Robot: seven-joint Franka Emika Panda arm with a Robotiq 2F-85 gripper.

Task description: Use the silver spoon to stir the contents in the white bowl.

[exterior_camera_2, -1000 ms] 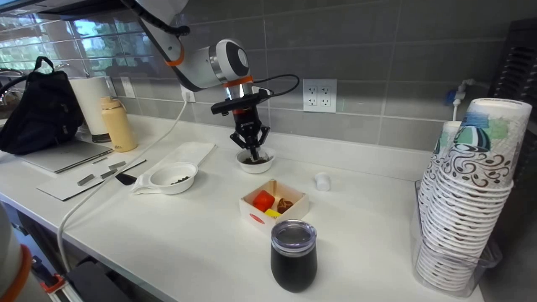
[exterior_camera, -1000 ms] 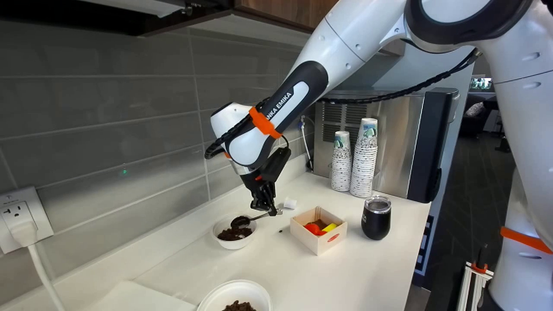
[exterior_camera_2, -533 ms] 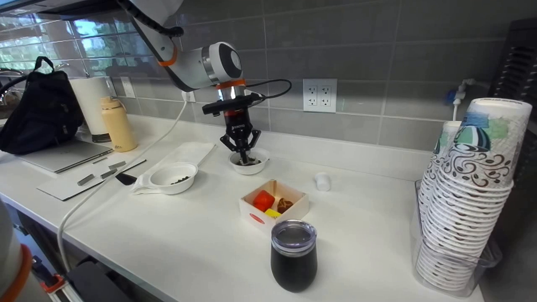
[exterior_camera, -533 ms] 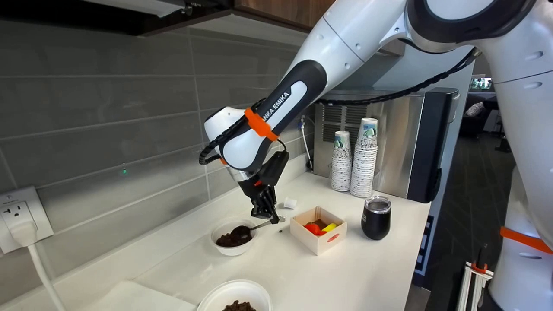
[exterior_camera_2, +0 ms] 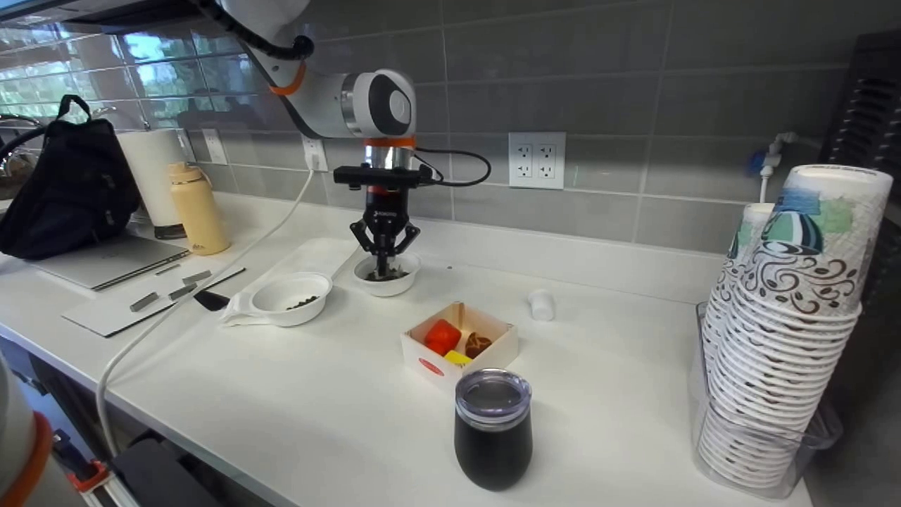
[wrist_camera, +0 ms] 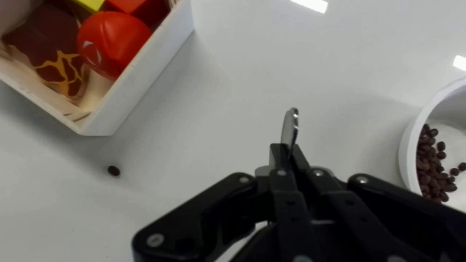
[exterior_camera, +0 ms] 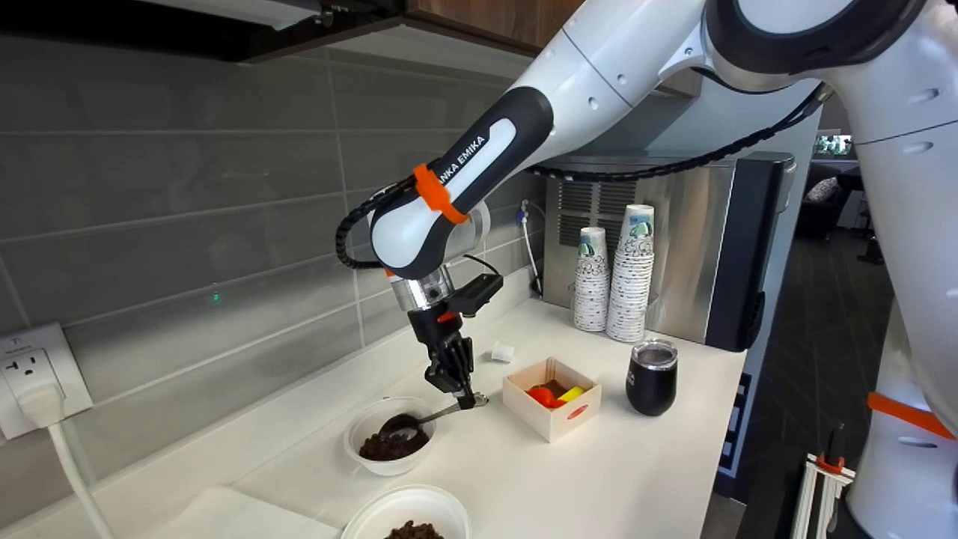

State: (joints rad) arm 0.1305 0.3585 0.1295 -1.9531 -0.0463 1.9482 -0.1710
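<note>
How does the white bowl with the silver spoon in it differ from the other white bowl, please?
The silver spoon reaches into the stirring bowl; no spoon shows in the other bowl. Dark bits seem to cover most of the stirring bowl's bottom, whereas the other bowl's gather to one side, leaving white bare. Both are round and white.

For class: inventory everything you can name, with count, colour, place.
silver spoon: 1, grey, in white bowl
white bowl: 1, white, counter
second bowl: 1, white, counter
bits: many, brown, in bowls
box: 1, pale, counter
pieces: several, red, yellow, brown, in box
tumbler: 1, black, by box
cup stacks: 2, white, by machine
machine: 1, grey, counter
bottle: 1, yellow, by laptop
laptop: 1, grey, by backpack
backpack: 1, dark, by laptop
paper roll: 1, white, by bottle
outlets: 3+, white, wall
arm: 1, white, over counter
gripper: 1, black, holding silver spoon
</note>
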